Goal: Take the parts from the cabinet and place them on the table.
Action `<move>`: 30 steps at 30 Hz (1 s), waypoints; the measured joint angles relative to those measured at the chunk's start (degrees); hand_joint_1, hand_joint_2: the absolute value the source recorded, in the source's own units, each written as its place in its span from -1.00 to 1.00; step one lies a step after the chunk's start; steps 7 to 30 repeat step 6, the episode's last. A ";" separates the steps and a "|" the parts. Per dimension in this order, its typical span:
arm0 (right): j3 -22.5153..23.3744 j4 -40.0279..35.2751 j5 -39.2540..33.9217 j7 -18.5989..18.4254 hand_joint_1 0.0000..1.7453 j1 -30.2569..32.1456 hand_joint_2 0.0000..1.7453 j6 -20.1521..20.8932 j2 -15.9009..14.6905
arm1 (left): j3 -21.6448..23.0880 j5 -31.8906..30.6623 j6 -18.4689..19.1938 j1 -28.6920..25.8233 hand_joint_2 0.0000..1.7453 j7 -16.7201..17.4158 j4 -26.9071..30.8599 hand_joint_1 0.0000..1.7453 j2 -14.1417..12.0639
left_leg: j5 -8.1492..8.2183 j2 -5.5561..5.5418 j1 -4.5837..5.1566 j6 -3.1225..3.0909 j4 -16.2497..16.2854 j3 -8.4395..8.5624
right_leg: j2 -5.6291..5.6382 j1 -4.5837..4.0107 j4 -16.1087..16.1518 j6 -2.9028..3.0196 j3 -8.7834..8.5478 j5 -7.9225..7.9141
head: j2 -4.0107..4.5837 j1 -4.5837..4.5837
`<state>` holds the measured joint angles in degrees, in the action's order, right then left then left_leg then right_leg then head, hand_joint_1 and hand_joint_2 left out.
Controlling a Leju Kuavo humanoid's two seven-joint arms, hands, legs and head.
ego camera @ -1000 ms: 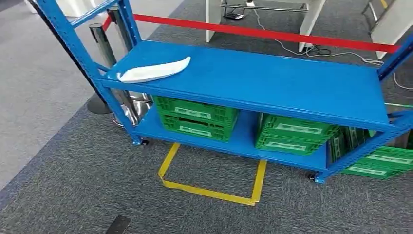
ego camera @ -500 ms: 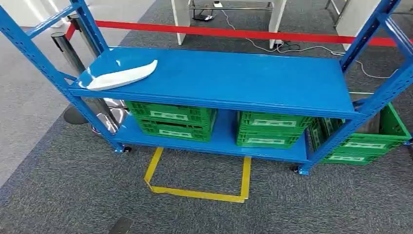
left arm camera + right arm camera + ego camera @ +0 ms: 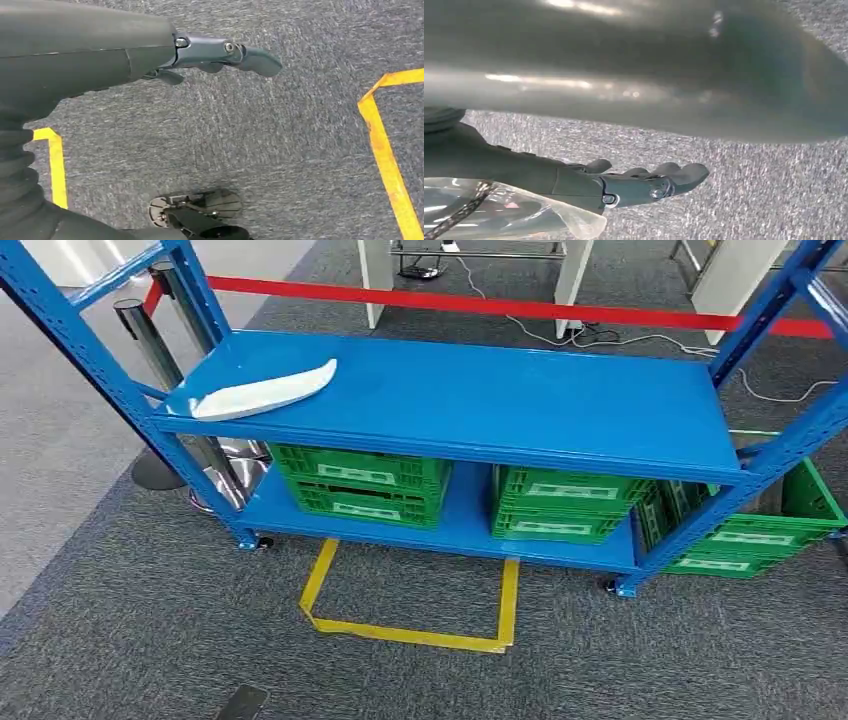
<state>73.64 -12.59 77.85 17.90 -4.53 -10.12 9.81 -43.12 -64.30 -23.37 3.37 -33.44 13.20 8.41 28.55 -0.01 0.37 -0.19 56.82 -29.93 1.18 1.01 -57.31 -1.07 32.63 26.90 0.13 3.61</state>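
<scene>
A long white curved part lies on the left end of the top shelf of a blue rack ahead of me. My left hand hangs over grey carpet, its fingers stretched out and holding nothing. My right hand also hangs over carpet, fingers straight with nothing between them. A large blurred grey shape crosses the right wrist view close to the camera, and I cannot tell what it is.
Green crates sit on the lower shelf, and another green crate stands on the floor at the right end. Yellow floor tape marks a box before the rack. A red barrier belt and a chrome post stand behind.
The whole picture has shifted, so the camera has moved: the rack now sits squarer and more centred. The white part stays in its place on the shelf.
</scene>
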 joint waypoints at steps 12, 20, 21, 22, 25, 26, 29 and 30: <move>0.00 0.00 0.02 -0.07 -1.00 0.00 -1.00 -0.04 0.00 | 0.00 0.00 -0.04 0.01 1.00 0.24 0.00 -1.00 0.02 | 0.01 0.00 -0.05 -0.02 0.00 -0.03 | -0.01 -0.06 -0.03 -0.05 0.03 0.04 | 0.00 0.02; 0.00 0.00 0.02 -0.07 -1.00 0.00 -1.00 -0.04 0.00 | 0.00 0.00 -0.04 0.01 1.00 0.24 0.00 -1.00 0.02 | 0.01 0.00 -0.05 -0.02 0.00 -0.03 | -0.01 -0.06 -0.03 -0.05 0.03 0.04 | 0.00 0.02; 0.00 0.00 0.02 -0.07 -1.00 0.00 -1.00 -0.04 0.00 | 0.00 0.00 -0.04 0.01 1.00 0.24 0.00 -1.00 0.02 | 0.01 0.00 -0.05 -0.02 0.00 -0.03 | -0.01 -0.06 -0.03 -0.05 0.03 0.04 | 0.00 0.02; 0.00 0.00 0.02 -0.07 -1.00 0.00 -1.00 -0.04 0.00 | 0.00 0.00 -0.04 0.01 1.00 0.24 0.00 -1.00 0.02 | 0.01 0.00 -0.05 -0.02 0.00 -0.03 | -0.01 -0.06 -0.03 -0.05 0.03 0.04 | 0.00 0.02; 0.00 0.00 0.02 -0.07 -1.00 0.00 -1.00 -0.04 0.00 | 0.00 0.00 -0.04 0.01 1.00 0.24 0.00 -1.00 0.02 | 0.01 0.00 -0.05 -0.02 0.00 -0.03 | -0.01 -0.06 -0.03 -0.05 0.03 0.04 | 0.00 0.02; 0.00 0.00 0.02 -0.07 -1.00 0.00 -1.00 -0.04 0.00 | 0.00 0.00 -0.04 0.01 1.00 0.24 0.00 -1.00 0.02 | 0.01 0.00 -0.05 -0.02 0.00 -0.03 | -0.01 -0.06 -0.03 -0.05 0.03 0.04 | 0.00 0.02; 0.00 0.00 0.02 -0.07 -1.00 0.00 -1.00 -0.04 0.00 | 0.00 0.00 -0.04 0.01 1.00 0.24 0.00 -1.00 0.02 | 0.01 0.00 -0.05 -0.02 0.00 -0.03 | -0.01 -0.06 -0.03 -0.05 0.03 0.04 | 0.00 0.02; 0.00 0.00 0.02 -0.07 -1.00 0.00 -1.00 -0.04 0.00 | 0.00 0.00 -0.04 0.01 1.00 0.24 0.00 -1.00 0.02 | 0.01 0.00 -0.05 -0.02 0.00 -0.03 | -0.01 -0.06 -0.03 -0.05 0.03 0.04 | 0.00 0.02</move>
